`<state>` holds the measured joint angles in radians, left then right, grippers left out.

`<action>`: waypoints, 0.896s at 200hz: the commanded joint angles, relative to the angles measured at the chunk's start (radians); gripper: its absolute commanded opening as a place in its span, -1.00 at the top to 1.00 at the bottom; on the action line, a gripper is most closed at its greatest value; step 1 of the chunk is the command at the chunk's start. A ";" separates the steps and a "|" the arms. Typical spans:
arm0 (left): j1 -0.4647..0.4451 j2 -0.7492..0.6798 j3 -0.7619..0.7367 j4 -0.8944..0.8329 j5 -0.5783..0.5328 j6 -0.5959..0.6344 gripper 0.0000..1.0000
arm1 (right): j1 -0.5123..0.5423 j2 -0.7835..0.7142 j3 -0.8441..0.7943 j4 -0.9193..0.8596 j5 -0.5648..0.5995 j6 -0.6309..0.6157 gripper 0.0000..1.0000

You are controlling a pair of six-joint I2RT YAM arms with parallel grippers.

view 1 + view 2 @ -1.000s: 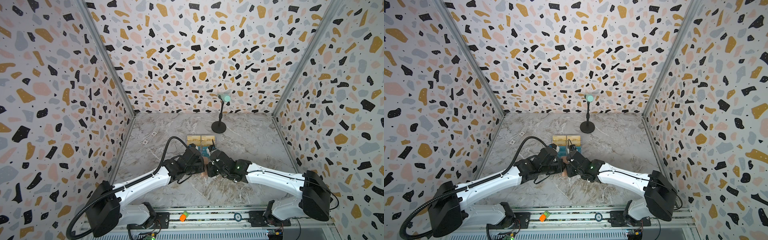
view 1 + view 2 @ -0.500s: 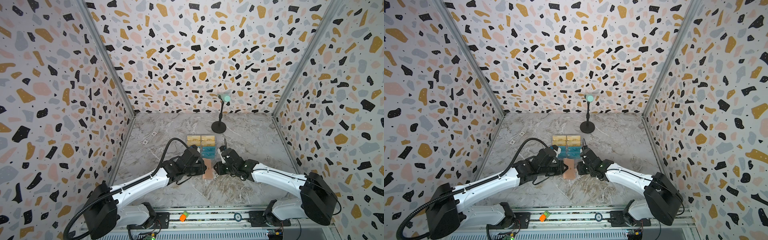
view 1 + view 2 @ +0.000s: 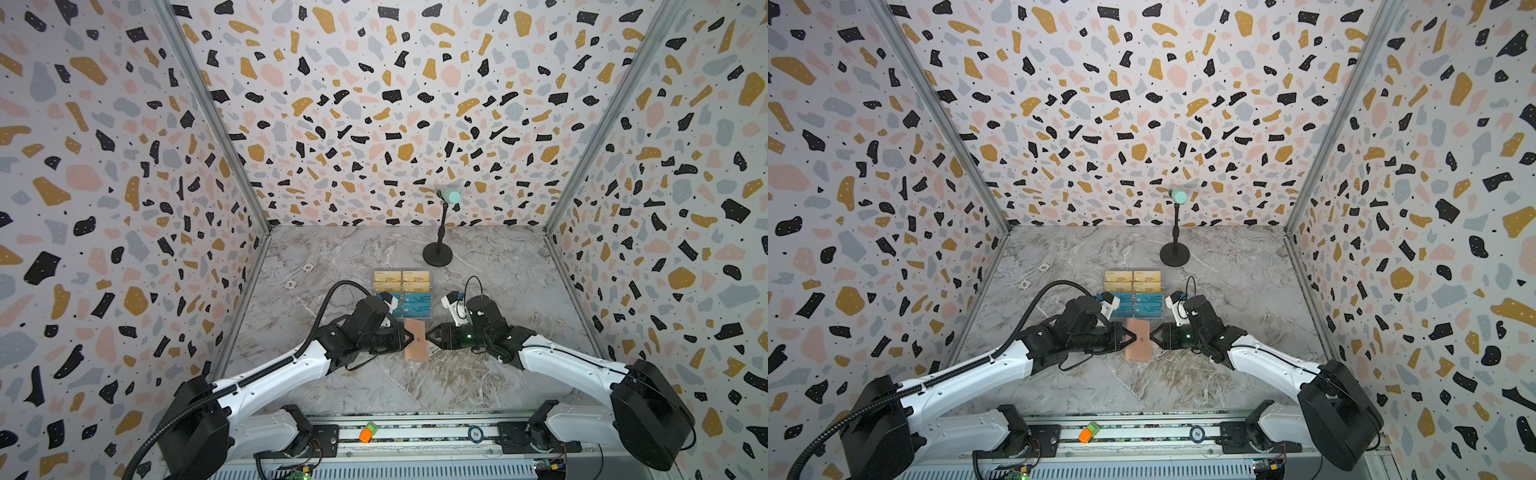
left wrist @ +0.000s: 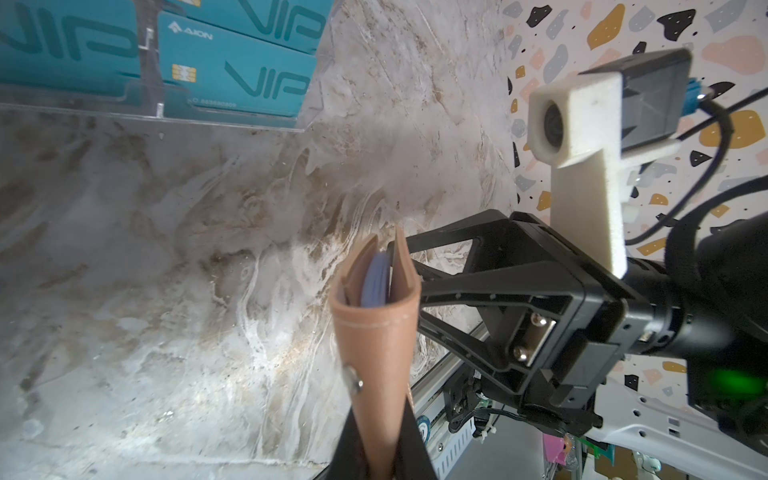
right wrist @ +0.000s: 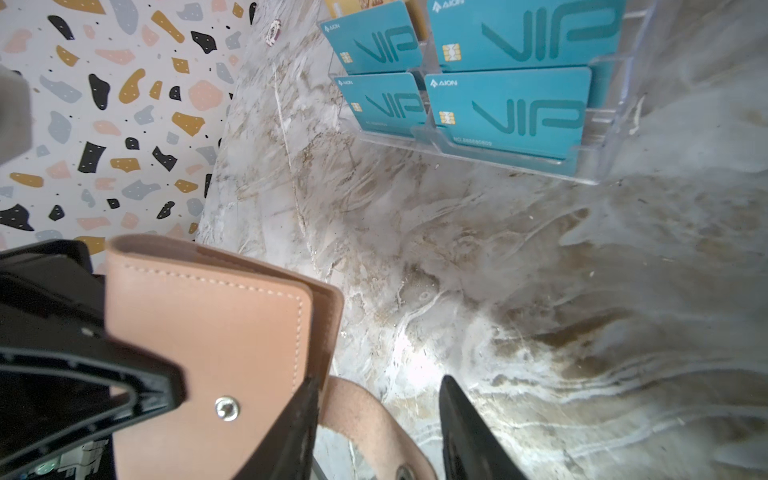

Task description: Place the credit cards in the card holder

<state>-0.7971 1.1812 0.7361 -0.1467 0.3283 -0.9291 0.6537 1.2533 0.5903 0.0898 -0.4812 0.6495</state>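
Observation:
The salmon-pink card holder [image 3: 414,347] [image 3: 1138,343] is held off the marble table between both arms. My left gripper [image 3: 409,338] [image 4: 382,453] is shut on its edge beside the round snap button [image 4: 353,380]. In the left wrist view it gapes slightly, with a bluish sleeve inside. My right gripper [image 3: 429,336] [image 5: 378,415] is open at the opposite edge, and the holder's strap [image 5: 365,411] curves loosely between its fingers. Teal "VIP" credit cards [image 5: 507,112] [image 4: 237,79] and gold credit cards [image 3: 401,280] stand in a clear rack just behind.
The clear acrylic rack [image 3: 402,293] stands mid-table, close behind both grippers. A small microphone stand [image 3: 438,251] is at the back right. Two small white rings [image 3: 307,267] lie on the marble at the back left. Patterned walls enclose three sides.
My right gripper has opened and drawn back to the right, so the card holder now shows between the two grippers. The left gripper keeps its hold.

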 commanded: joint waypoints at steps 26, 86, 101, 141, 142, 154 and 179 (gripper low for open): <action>0.012 -0.028 -0.042 0.142 0.076 -0.035 1.00 | -0.032 -0.023 -0.059 0.110 -0.170 -0.001 0.03; 0.027 -0.030 -0.074 0.190 0.087 -0.048 1.00 | -0.058 -0.057 -0.095 0.190 -0.265 0.029 0.02; 0.031 -0.029 -0.079 0.194 0.090 -0.045 1.00 | -0.059 -0.069 -0.098 0.189 -0.281 0.025 0.02; 0.036 -0.035 -0.087 0.207 0.100 -0.044 1.00 | -0.060 -0.110 -0.113 0.199 -0.293 0.032 -0.05; 0.036 -0.035 -0.087 0.207 0.100 -0.043 1.00 | -0.061 -0.110 -0.113 0.199 -0.293 0.032 -0.06; 0.038 -0.041 -0.093 0.211 0.101 -0.045 1.00 | -0.060 -0.121 -0.120 0.207 -0.295 0.039 -0.09; 0.041 -0.056 -0.105 0.239 0.117 -0.057 1.00 | -0.061 -0.139 -0.133 0.253 -0.325 0.063 -0.16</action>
<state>-0.7628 1.1442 0.6483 -0.0017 0.4290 -0.9733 0.5816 1.1519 0.4568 0.2562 -0.7036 0.6907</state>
